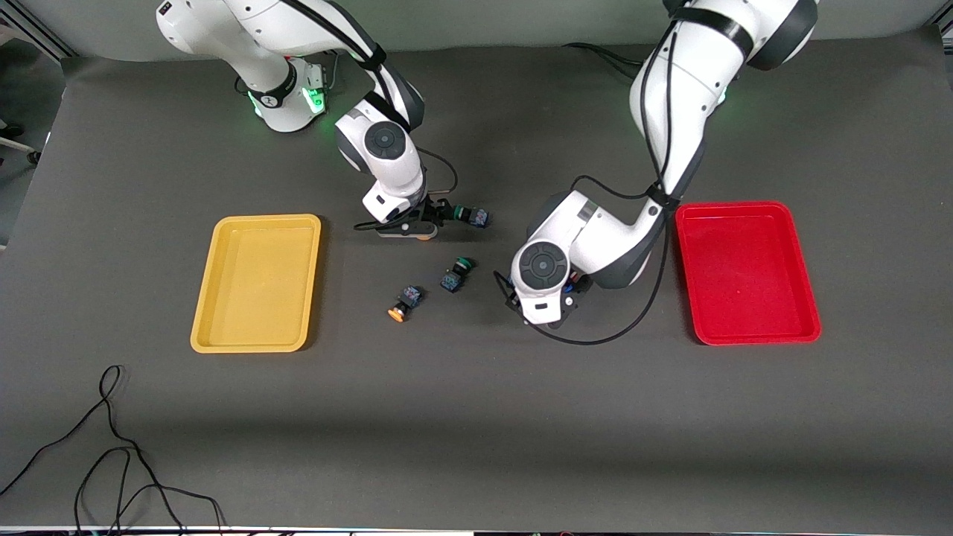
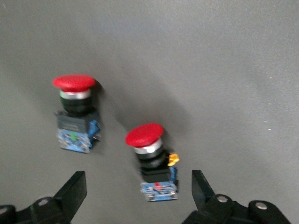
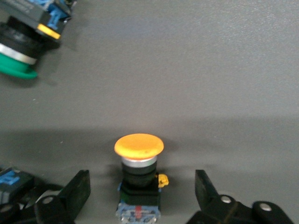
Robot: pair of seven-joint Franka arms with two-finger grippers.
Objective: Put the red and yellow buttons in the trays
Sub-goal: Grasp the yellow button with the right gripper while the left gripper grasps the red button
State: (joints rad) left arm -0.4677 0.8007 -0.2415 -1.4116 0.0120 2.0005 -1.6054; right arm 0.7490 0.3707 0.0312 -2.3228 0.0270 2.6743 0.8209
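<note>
Yellow button (image 3: 138,179) sits between right gripper (image 3: 140,196) fingers, jaws apart, not yet clamped, beside yellow tray (image 1: 257,283). Second yellow button (image 1: 404,303) lies nearer camera. Left gripper (image 2: 140,196), jaws apart, brackets one red button (image 2: 152,161); other red button (image 2: 74,114) just beside, well apart from yellow tray. Risk: off-centre closing tips button or knocks neighbour. Red tray (image 1: 744,272) empty.

Both Franka arms wear glossy white shells with dark grey joint bands and round dark grey caps at the wrists. Green status lights glow at the right arm's base. Thin black cables run along each arm and loop near the wrist. The left gripper (image 2: 138,193) and right gripper (image 3: 142,193) carry matte black, wedge-shaped fingers (image 2: 74,189) fixed by silver screws.
</note>
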